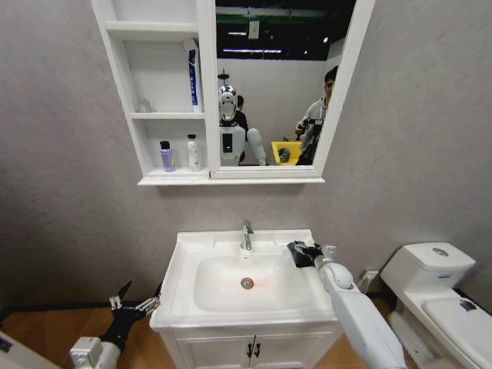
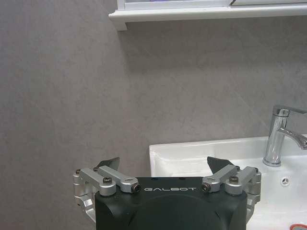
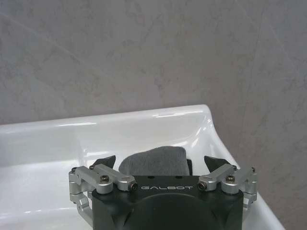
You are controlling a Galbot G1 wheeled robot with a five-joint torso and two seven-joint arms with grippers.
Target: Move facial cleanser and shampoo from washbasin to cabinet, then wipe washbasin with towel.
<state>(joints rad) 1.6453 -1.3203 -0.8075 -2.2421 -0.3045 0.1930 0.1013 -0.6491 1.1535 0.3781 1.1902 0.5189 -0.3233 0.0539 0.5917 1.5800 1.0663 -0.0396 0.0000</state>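
Left gripper [image 2: 163, 165] fingers spread beside washbasin [image 2: 201, 153].

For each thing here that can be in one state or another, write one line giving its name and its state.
right gripper: open, fingers either side of the towel
left gripper: open, empty, beside the washbasin's left edge
towel: folded, on the washbasin's back right corner
washbasin: bowl empty
faucet: no water running
cabinet: bottles on its shelves
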